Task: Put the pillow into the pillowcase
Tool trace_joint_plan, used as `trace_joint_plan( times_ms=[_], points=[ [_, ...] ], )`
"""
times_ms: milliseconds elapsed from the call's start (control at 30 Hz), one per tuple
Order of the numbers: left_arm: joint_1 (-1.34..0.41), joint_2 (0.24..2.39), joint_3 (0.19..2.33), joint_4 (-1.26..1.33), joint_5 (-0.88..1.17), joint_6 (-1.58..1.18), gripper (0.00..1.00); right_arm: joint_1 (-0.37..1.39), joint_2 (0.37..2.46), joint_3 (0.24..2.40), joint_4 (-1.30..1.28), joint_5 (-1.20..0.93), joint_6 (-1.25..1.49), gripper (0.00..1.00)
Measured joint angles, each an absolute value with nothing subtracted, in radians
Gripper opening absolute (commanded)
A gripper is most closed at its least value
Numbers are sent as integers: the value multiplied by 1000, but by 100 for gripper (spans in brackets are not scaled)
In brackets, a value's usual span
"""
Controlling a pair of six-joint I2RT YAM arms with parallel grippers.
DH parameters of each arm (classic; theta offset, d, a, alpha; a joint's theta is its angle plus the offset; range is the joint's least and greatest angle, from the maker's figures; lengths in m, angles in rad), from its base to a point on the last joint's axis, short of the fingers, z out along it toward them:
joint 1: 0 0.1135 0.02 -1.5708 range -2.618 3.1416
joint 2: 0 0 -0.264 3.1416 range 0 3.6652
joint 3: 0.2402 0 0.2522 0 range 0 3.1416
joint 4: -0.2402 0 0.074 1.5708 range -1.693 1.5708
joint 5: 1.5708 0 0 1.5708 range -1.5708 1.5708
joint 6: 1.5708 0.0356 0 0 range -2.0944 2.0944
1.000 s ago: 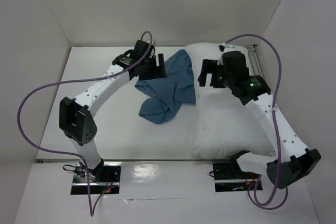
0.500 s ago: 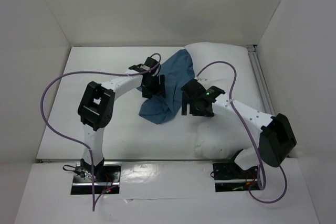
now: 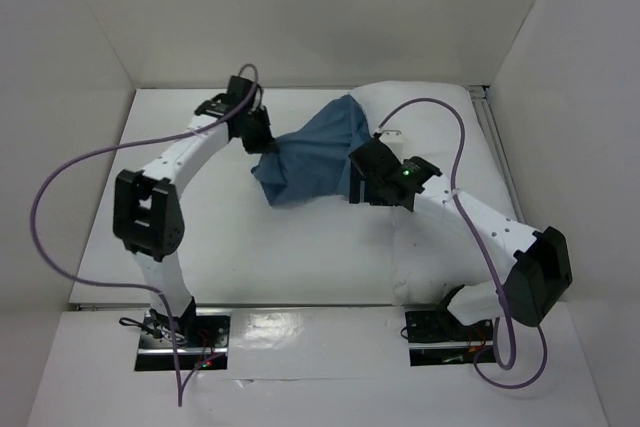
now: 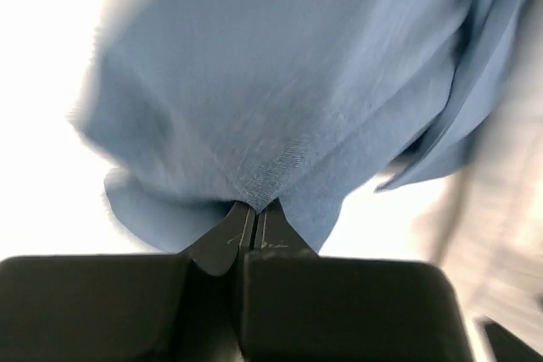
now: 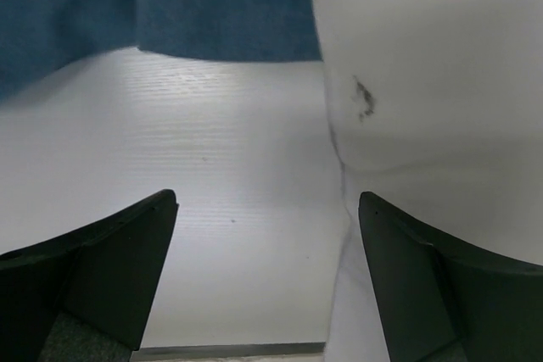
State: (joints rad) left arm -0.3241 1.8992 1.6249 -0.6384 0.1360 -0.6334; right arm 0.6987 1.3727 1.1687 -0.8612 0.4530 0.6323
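I see one white pillow (image 3: 430, 102) and one blue pillowcase (image 3: 310, 159) on the surface (image 3: 220, 237), the pillowcase overlapping the pillow's far left corner. My left fingers (image 4: 254, 225) are clenched on a pillowcase fold. My right fingers (image 3: 360, 182) are spread wide, grasping nothing — the pillow's edge lies between them.

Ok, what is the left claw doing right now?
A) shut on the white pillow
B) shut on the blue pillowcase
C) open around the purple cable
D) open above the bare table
B: in the left wrist view the left claw is closed tight, with a fold of the blue pillowcase pinched at its tips.
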Motion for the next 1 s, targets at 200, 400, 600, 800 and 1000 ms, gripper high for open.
trace_joint_plan(
  times_ms=[200,400,600,800,1000],
  points=[
    [-261,1640,1636,-658,137,-628,0,730,1472,1243,-701,399,553,100],
    [-261,1617,1655,-701,137,-618,0,737,1753,1411,-598,372,509,100],
    [-240,1616,1655,-743,137,-602,0,739,1975,1514,-571,330,495,100],
    [-221,1605,1655,-759,138,-598,0,750,2032,1542,-537,255,497,98],
    [-217,1589,1655,-769,141,-579,0,836,1950,1482,-466,231,505,100]
  ],
)
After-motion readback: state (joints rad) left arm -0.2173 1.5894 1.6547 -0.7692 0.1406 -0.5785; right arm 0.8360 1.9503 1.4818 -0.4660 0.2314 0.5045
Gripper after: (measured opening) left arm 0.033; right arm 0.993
